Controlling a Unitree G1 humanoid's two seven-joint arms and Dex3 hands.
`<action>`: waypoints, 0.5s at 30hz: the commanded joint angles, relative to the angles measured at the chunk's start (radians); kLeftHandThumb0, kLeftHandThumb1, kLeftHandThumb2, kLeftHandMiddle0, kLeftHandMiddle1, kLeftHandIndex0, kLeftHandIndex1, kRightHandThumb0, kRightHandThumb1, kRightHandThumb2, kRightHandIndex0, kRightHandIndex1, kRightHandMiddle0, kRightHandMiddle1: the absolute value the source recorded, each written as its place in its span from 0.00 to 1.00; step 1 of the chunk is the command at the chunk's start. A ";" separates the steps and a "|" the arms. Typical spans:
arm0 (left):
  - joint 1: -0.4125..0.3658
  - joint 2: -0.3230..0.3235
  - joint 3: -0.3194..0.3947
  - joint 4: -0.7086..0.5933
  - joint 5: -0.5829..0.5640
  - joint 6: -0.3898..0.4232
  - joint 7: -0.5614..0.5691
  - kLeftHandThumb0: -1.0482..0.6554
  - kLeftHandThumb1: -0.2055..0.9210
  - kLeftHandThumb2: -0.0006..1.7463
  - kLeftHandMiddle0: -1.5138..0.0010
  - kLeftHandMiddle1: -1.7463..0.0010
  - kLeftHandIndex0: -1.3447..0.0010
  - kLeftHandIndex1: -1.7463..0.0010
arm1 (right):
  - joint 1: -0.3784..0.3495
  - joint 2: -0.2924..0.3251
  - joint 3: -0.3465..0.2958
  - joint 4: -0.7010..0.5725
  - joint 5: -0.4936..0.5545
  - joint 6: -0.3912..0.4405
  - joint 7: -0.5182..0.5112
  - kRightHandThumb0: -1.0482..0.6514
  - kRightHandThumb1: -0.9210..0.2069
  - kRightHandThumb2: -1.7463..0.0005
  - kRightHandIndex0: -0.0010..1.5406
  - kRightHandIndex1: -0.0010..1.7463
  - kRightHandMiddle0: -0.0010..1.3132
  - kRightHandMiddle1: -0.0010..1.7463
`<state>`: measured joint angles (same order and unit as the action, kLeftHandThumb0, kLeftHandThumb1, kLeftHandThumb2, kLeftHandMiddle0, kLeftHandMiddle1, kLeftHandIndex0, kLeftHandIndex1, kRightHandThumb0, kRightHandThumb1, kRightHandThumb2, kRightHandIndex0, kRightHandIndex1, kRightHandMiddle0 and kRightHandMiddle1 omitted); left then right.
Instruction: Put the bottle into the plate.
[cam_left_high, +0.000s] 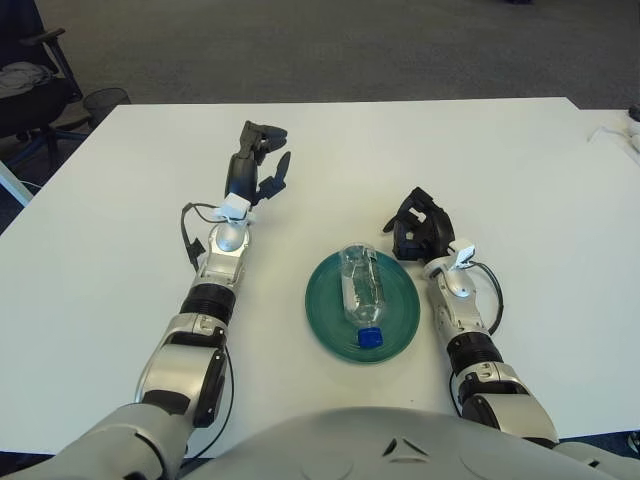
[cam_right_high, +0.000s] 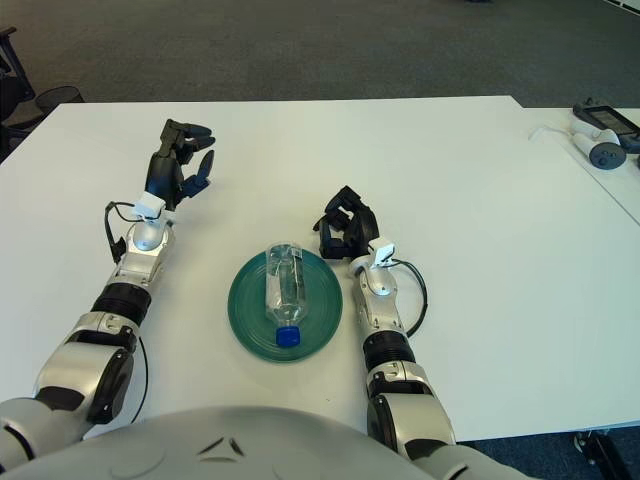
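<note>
- One clear plastic bottle (cam_left_high: 360, 293) lies on its side inside the green plate (cam_left_high: 325, 320), its blue cap (cam_left_high: 369, 337) pointing toward the robot and its base toward the far rim.
- The plate sits on the white desk (cam_left_high: 520, 170), between the two forearms.
- The left hand (cam_left_high: 254, 165) shows well to the left of the plate and farther out on the desk, arm stretched forward; its fingers (cam_left_high: 281, 166) are loosely apart and hold nothing.
- The right hand (cam_left_high: 417, 224) shows just beside the plate's far right rim, apart from the bottle; its fingers (cam_right_high: 340, 215) are curled inward with nothing between them.
- At the far right edge of the right eye view, a pale device (cam_right_high: 600, 152) with a cord lies on a neighbouring surface.
- An office chair (cam_left_high: 25, 80) stands off the desk's far left corner.
</note>
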<state>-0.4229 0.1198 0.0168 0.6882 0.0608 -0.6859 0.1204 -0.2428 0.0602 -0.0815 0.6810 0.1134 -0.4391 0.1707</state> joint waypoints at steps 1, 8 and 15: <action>0.017 -0.009 0.031 0.026 0.003 -0.007 0.040 0.50 0.75 0.50 0.69 0.18 0.75 0.02 | 0.176 0.048 0.003 0.109 0.025 0.154 0.005 0.61 0.68 0.22 0.54 0.75 0.47 1.00; 0.039 -0.013 0.034 0.017 0.021 -0.017 0.058 0.60 0.38 0.77 0.55 0.01 0.55 0.14 | 0.183 0.049 0.001 0.101 0.019 0.150 0.003 0.62 0.68 0.21 0.55 0.76 0.47 1.00; 0.105 -0.020 0.030 -0.023 0.000 0.018 0.026 0.61 0.29 0.88 0.51 0.00 0.58 0.02 | 0.182 0.049 0.000 0.102 0.013 0.155 -0.010 0.61 0.70 0.20 0.55 0.76 0.48 1.00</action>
<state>-0.3736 0.1048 0.0387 0.6922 0.0691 -0.6871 0.1591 -0.2337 0.0658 -0.0845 0.6680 0.1124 -0.4338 0.1755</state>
